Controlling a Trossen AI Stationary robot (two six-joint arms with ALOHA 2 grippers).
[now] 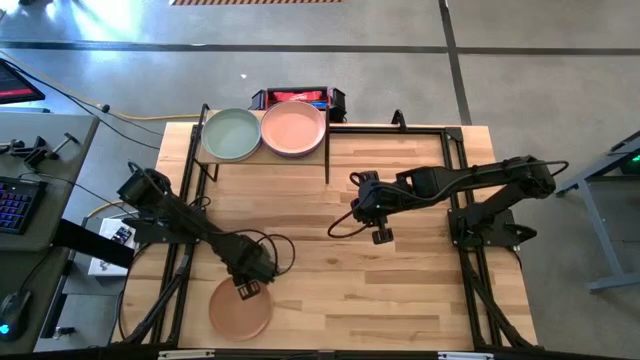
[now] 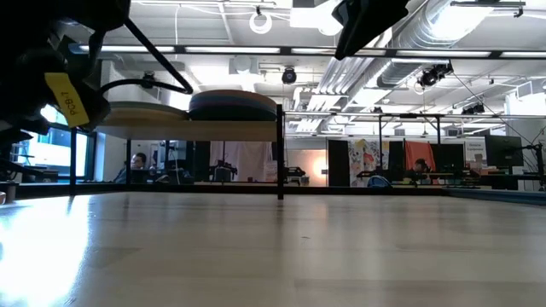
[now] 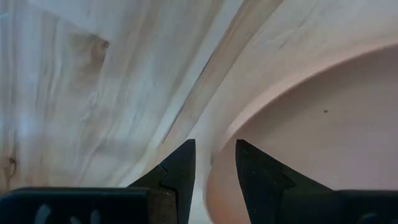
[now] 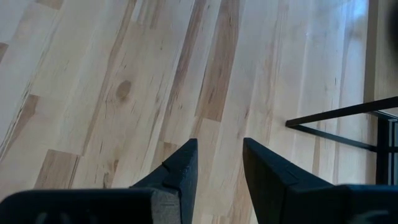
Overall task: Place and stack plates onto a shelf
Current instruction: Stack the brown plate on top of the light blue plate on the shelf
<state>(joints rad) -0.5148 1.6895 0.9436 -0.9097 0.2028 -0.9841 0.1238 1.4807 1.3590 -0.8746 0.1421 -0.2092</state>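
A peach plate (image 1: 240, 310) lies flat on the wooden tabletop near its near edge. My left gripper (image 1: 245, 288) is at that plate's far rim, partly open around it. On the raised shelf (image 1: 265, 158) at the table's far edge sit a pale grey-green plate (image 1: 231, 134) and, to its right, a salmon pink plate (image 1: 294, 129). In the low view the shelf (image 2: 171, 130) carries a dark plate outline (image 2: 235, 104). My right gripper (image 1: 381, 236) hangs over bare table right of centre, slightly open and holding nothing. The other plates are on the shelf. My left gripper has the peach plate's far rim (image 3: 214, 134) between its two fingers, one finger (image 3: 180, 168) outside the rim and the other (image 3: 258, 171) over the plate's inner side. The fingers come from above, slanting toward the near edge. The plate lies flat on the table.
The shelf's thin black legs (image 1: 327, 160) stand on the table's far part, and one frame bar (image 4: 336, 115) shows in the right wrist view. A red and black box (image 1: 296, 97) sits behind the shelf. Bare wood (image 1: 400, 300) stretches between the arms and the near edge.
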